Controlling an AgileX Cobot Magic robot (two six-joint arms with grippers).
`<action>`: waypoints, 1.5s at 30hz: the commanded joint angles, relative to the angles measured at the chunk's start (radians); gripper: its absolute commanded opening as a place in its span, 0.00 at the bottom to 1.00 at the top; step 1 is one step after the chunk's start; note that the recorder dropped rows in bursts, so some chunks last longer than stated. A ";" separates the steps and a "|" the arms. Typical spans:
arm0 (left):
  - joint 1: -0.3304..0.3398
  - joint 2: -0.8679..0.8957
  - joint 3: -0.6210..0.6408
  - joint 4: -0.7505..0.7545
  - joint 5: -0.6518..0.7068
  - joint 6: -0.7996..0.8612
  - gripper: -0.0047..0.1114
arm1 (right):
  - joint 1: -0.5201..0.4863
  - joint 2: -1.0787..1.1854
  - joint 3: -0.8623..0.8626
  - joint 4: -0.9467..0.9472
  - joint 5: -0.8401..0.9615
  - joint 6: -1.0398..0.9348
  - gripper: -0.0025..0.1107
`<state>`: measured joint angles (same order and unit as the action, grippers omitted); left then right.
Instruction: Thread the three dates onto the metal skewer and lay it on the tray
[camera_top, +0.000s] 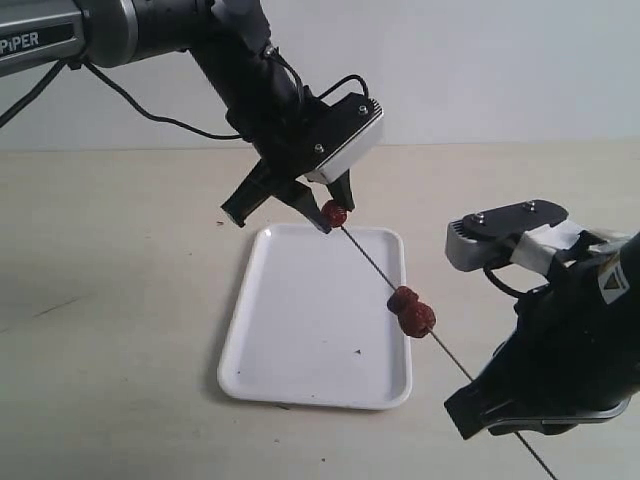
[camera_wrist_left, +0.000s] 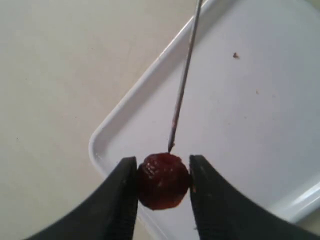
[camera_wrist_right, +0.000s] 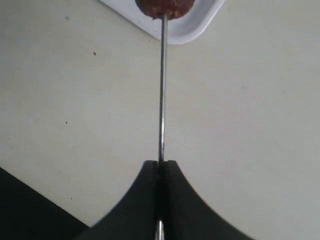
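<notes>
My left gripper (camera_top: 330, 215) (camera_wrist_left: 163, 175) is shut on one dark red date (camera_top: 334, 212) (camera_wrist_left: 163, 180), held in the air over the far edge of the white tray (camera_top: 270, 320) (camera_wrist_left: 260, 115). The thin metal skewer (camera_top: 370, 258) (camera_wrist_left: 183, 85) (camera_wrist_right: 162, 90) runs slanting from that date down to my right gripper (camera_top: 505, 420) (camera_wrist_right: 161, 164), which is shut on the rod. The skewer's tip touches the held date. Two more dates (camera_top: 411, 311) sit threaded together midway along the rod; one date (camera_wrist_right: 164, 7) shows in the right wrist view.
The tray lies on a pale beige tabletop (camera_top: 120, 300) and holds only a small dark speck (camera_top: 357, 352). A white wall (camera_top: 500, 70) stands behind. A black cable (camera_top: 150, 110) trails from the left arm.
</notes>
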<state>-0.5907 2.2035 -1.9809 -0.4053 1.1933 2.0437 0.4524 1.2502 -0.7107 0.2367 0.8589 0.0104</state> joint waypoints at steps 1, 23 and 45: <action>0.002 -0.004 0.003 -0.014 -0.003 -0.009 0.34 | 0.001 0.000 -0.007 -0.003 -0.021 -0.010 0.02; 0.003 0.013 0.003 -0.016 -0.004 -0.009 0.34 | 0.001 0.005 -0.007 -0.007 -0.015 -0.010 0.02; -0.014 -0.004 0.003 -0.033 0.025 -0.007 0.34 | 0.001 0.043 -0.104 -0.011 -0.064 -0.010 0.02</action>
<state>-0.5927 2.2125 -1.9809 -0.4228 1.2019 2.0420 0.4524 1.2956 -0.7864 0.2367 0.8212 0.0104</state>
